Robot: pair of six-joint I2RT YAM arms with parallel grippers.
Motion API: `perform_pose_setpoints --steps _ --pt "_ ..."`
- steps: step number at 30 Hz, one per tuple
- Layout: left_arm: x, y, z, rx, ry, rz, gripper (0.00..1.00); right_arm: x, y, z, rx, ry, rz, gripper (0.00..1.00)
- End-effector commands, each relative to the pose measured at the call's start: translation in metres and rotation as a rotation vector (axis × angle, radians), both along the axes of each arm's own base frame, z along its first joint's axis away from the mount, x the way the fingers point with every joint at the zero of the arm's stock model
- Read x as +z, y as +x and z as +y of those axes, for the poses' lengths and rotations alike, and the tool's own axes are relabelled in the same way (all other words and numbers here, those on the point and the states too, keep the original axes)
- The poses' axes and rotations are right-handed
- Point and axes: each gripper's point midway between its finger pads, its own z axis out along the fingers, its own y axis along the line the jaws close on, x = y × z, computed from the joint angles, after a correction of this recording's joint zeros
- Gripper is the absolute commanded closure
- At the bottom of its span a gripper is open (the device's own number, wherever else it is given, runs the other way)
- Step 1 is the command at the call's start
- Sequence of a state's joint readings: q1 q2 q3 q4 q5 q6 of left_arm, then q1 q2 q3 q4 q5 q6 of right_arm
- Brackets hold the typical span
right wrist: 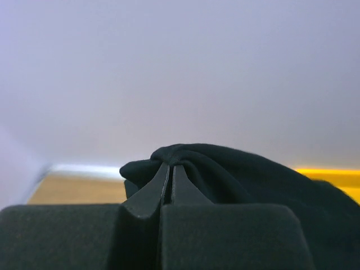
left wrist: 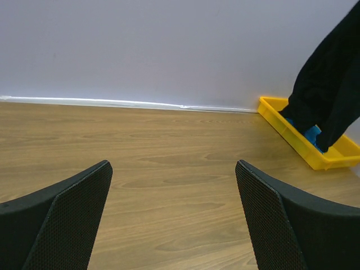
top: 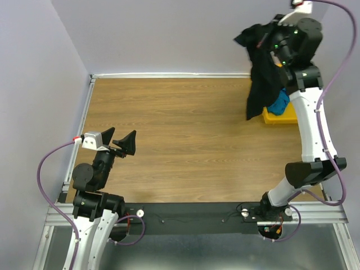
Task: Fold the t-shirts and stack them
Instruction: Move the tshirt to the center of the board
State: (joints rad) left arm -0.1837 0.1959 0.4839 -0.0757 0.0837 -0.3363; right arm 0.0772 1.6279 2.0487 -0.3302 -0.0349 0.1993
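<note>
My right gripper (top: pixel 263 35) is raised high at the back right and is shut on a bunch of the black t-shirt (top: pixel 263 84), which hangs down over the tray. In the right wrist view the fingers (right wrist: pixel 147 194) pinch a fold of the black t-shirt (right wrist: pixel 236 169). The teal-blue t-shirt (top: pixel 279 103) lies in the yellow tray, partly hidden by the black one; a bit of it shows in the left wrist view (left wrist: pixel 313 135). My left gripper (top: pixel 125 143) is open and empty, well above the table at the near left, far from both shirts.
The yellow tray (top: pixel 284 117) stands at the table's back right corner, next to the wall; it also shows in the left wrist view (left wrist: pixel 292 138). The wooden table (top: pixel 180 140) has a white back edge and a metal rail on the left.
</note>
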Motion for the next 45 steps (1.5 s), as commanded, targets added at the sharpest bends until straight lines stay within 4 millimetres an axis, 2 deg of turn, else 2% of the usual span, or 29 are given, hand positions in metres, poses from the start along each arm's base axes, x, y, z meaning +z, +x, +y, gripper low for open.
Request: perform_pose_setpoints --steps 1,2,3,4,6,8,9,10,11,12,13,14,15,17,18,20,21,23,24,26,27,28,29,31,32,36,39,42,45 --pt "0.003 -0.001 -0.003 -0.016 0.017 -0.017 0.02 0.011 -0.025 0.094 0.291 0.025 -0.023 1.0" --pt "0.003 -0.002 -0.003 -0.017 0.017 -0.018 0.02 0.008 -0.028 0.111 0.33 0.032 -0.016 0.99" --pt "0.003 -0.002 -0.003 -0.018 0.018 -0.02 0.01 0.004 -0.037 0.143 0.404 0.04 -0.003 0.99" --pt "0.003 -0.002 -0.003 -0.017 0.017 -0.02 0.02 0.0 -0.04 0.16 0.439 0.055 0.009 0.99" --pt "0.003 -0.002 -0.003 -0.02 0.018 -0.02 0.02 -0.026 -0.041 0.204 0.523 0.078 0.076 0.99" --pt "0.003 -0.002 -0.004 -0.023 0.018 -0.02 0.02 -0.068 -0.036 0.237 0.577 0.096 0.181 0.99" --pt "0.003 -0.002 -0.003 -0.02 0.017 -0.021 0.02 -0.081 -0.046 0.261 0.619 0.112 0.219 1.0" --pt "0.003 -0.001 -0.003 -0.02 0.018 -0.018 0.02 -0.101 -0.047 0.277 0.644 0.116 0.264 0.9" --pt "0.002 -0.002 -0.004 -0.022 0.018 -0.018 0.02 -0.138 -0.054 0.306 0.689 0.112 0.349 0.79" --pt "0.003 -0.002 -0.004 -0.022 0.017 -0.021 0.02 -0.157 -0.065 0.327 0.761 0.117 0.405 0.66" --pt "0.003 -0.002 -0.004 -0.021 0.019 -0.019 0.02 -0.173 -0.076 0.345 0.815 0.131 0.459 0.43" --pt "0.002 -0.002 -0.004 -0.022 0.018 -0.018 0.02 -0.188 -0.088 0.363 0.862 0.126 0.5 0.39" --pt "0.003 -0.001 -0.003 -0.019 0.017 -0.018 0.02 -0.214 -0.11 0.392 0.933 0.107 0.565 0.37" --pt "0.001 0.0 -0.004 -0.021 0.016 -0.01 0.02 -0.235 -0.134 0.418 0.989 0.066 0.602 0.29" --pt "0.002 0.0 -0.003 -0.016 0.015 -0.011 0.02 -0.244 -0.134 0.419 0.979 0.057 0.617 0.28" --pt "-0.001 0.003 -0.002 -0.006 0.005 0.001 0.02 -0.262 -0.123 0.406 0.873 0.033 0.638 0.28" --pt "-0.001 0.004 -0.001 -0.004 0.003 0.004 0.01 -0.259 -0.124 0.404 0.876 0.017 0.626 0.28" --pt "-0.006 0.009 -0.001 0.001 0.002 0.027 0.02 -0.279 -0.113 0.375 0.754 -0.076 0.627 0.27" --pt "-0.011 0.014 -0.003 0.001 -0.006 0.051 0.02 -0.303 -0.112 0.358 0.692 -0.121 0.67 0.27" --pt "-0.016 0.019 -0.004 -0.004 -0.017 0.081 0.02 -0.315 -0.111 0.333 0.635 -0.126 0.704 0.27" --pt "-0.024 0.024 -0.007 -0.009 -0.022 0.116 0.01 -0.324 -0.102 0.313 0.581 -0.118 0.726 0.27" --pt "-0.029 0.027 -0.009 -0.017 -0.037 0.138 0.01 -0.343 -0.106 0.293 0.537 -0.118 0.773 0.27" --pt "-0.035 0.032 -0.014 -0.037 -0.038 0.163 0.02 -0.351 -0.096 0.271 0.475 -0.111 0.792 0.27" --pt "-0.043 0.036 -0.018 -0.054 -0.057 0.199 0.01 -0.365 -0.092 0.244 0.416 -0.107 0.825 0.28" --pt "-0.048 0.037 -0.022 -0.074 -0.055 0.219 0.01 -0.374 -0.087 0.217 0.363 -0.094 0.849 0.28" --pt "-0.068 0.052 -0.033 -0.115 -0.057 0.289 0.01 -0.389 -0.07 0.153 0.219 -0.071 0.879 0.28" --pt "-0.082 0.06 -0.039 -0.13 -0.086 0.354 0.01 -0.396 -0.064 0.128 0.169 -0.082 0.89 0.28" --pt "-0.087 0.066 -0.047 -0.164 -0.125 0.388 0.01 -0.404 -0.061 0.111 0.124 -0.096 0.904 0.28" --pt "-0.105 0.072 -0.06 -0.217 -0.146 0.469 0.01 -0.419 -0.057 0.095 0.09 -0.036 0.952 0.28"
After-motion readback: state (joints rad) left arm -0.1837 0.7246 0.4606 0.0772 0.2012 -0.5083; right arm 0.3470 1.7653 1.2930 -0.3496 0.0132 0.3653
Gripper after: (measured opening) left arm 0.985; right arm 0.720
